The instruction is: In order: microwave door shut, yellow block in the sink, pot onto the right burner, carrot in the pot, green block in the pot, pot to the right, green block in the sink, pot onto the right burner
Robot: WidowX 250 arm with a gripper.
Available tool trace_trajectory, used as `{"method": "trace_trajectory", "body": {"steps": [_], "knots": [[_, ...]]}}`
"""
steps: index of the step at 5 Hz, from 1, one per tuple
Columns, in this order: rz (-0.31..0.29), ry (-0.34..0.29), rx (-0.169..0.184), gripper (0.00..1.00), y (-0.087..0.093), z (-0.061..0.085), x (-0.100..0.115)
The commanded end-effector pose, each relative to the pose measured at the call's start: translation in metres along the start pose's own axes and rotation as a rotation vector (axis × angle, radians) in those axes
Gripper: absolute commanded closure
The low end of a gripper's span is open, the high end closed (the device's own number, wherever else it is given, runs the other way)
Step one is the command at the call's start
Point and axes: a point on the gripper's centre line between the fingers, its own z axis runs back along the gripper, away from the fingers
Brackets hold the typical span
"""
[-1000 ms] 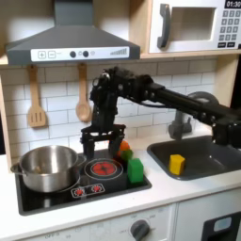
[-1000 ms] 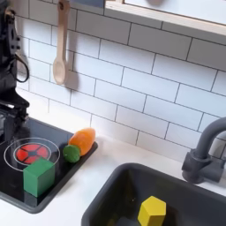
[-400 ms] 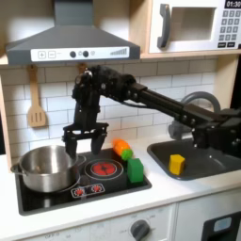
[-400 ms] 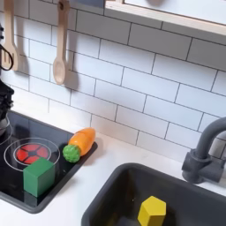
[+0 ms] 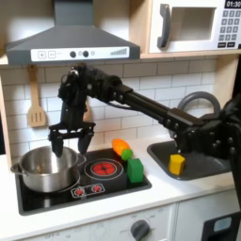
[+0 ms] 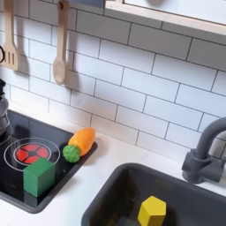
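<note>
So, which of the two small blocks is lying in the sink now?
The yellow block: it lies inside the dark sink, while the green block stands on the stove beside the red burner.

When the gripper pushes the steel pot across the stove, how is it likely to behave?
The pot looks rigid and shiny, so it will probably slide rather than flex. Wide and low, it seems unlikely to tip. The gripper, above its rim, might slip on the smooth metal.

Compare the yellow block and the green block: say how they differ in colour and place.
The yellow block is bright yellow and lies inside the sink; the green block is dark green and stands on the stovetop beside the red burner. The yellow one sits tilted; the green one stands upright. Both are small, plain blocks of similar size.
</note>
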Motion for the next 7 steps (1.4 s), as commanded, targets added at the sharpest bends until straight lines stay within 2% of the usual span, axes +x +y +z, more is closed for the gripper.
{"method": "trace_trajectory", "body": {"steps": [1, 4, 7], "knots": [[0.007, 0.007, -0.006, 0.00, 0.008, -0.007, 0.008], [-0.008, 0.013, -0.003, 0.00, 0.010, -0.023, 0.020], [-0.054, 0.028, -0.025, 0.00, 0.009, -0.036, 0.024]]}}
